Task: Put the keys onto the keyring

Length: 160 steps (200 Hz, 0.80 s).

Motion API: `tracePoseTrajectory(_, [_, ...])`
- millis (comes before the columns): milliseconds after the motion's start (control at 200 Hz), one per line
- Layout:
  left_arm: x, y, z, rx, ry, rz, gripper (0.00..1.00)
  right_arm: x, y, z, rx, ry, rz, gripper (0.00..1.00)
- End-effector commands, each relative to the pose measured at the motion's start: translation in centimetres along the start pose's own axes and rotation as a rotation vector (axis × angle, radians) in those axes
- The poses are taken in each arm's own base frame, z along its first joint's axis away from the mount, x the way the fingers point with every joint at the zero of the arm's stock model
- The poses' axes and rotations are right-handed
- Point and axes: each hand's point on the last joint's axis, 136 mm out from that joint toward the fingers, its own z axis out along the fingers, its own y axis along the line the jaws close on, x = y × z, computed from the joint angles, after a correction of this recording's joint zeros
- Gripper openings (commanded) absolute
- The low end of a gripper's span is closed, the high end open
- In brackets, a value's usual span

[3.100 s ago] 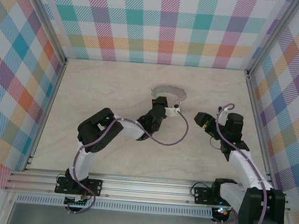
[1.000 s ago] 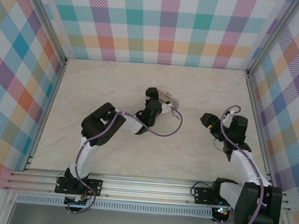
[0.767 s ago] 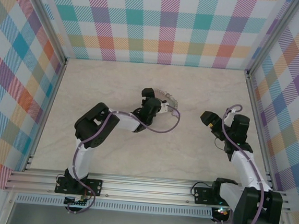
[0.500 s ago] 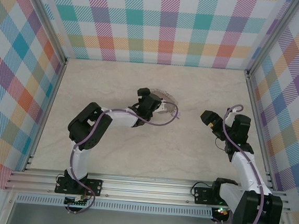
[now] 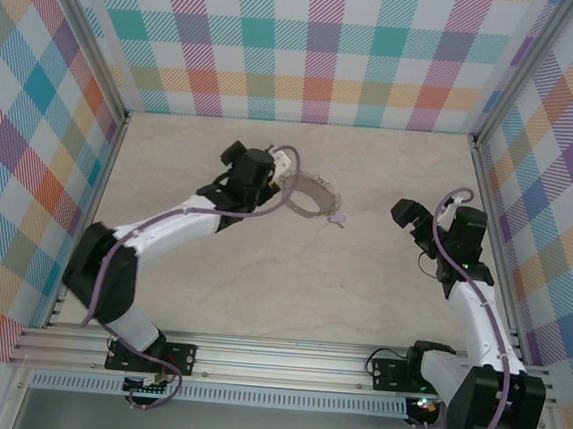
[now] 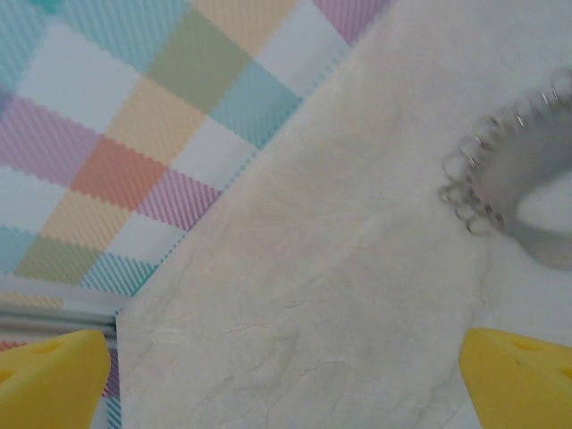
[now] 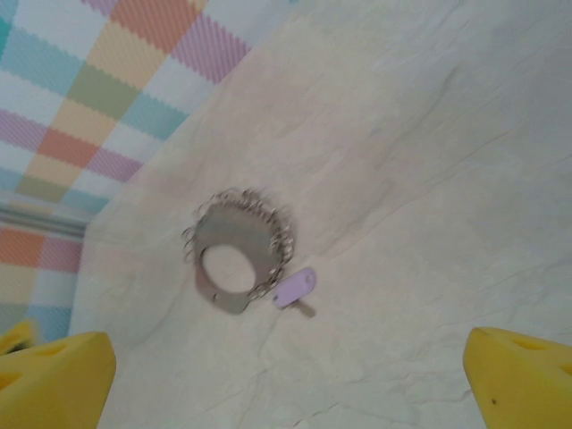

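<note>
The keyring (image 5: pixel 313 193) lies flat on the tabletop (image 5: pixel 260 292), toward the back and about midway across; the key (image 5: pixel 338 219), lilac-headed, sits at its near right edge, touching the loop, though I cannot tell whether it is threaded on; seen from the right wrist, the keyring (image 7: pixel 237 257) is a grey band with small wire loops round its rim, and the key (image 7: pixel 295 289) lies against that rim with its shaft pointing away; the left gripper (image 5: pixel 239 156) hangs just left of the keyring, not touching it, its arm stretched long across the tabletop; from its own wrist the left gripper (image 6: pixel 286 384) is spread wide, yellow fingertips (image 6: pixel 54 375) at the two bottom corners with nothing between them, the keyring (image 6: pixel 509 174) blurred at the right edge; the right gripper (image 5: pixel 404 212) hovers well to the right of the key; from its wrist the right gripper (image 7: pixel 286 384) is spread just as wide, empty, facing the keyring; a plaid wall (image 5: pixel 321 47) stands behind.
</note>
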Motion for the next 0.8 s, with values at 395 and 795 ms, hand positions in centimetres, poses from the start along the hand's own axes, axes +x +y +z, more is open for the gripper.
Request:
tracePoseTrajectory(395, [6.2,8.7,-9.7,-0.194,-0.309,-0.665,1.00,-4.7,-8.6,-0.6,0.441,-0.336,-0.236,1.00])
tracePoseTrajectory(795, [18.1,7.6,-4.9,-0.297,-0.150,-0.780,1.00,-2.5,-7.5,5.7,0.403,-0.377,-0.614,1.00])
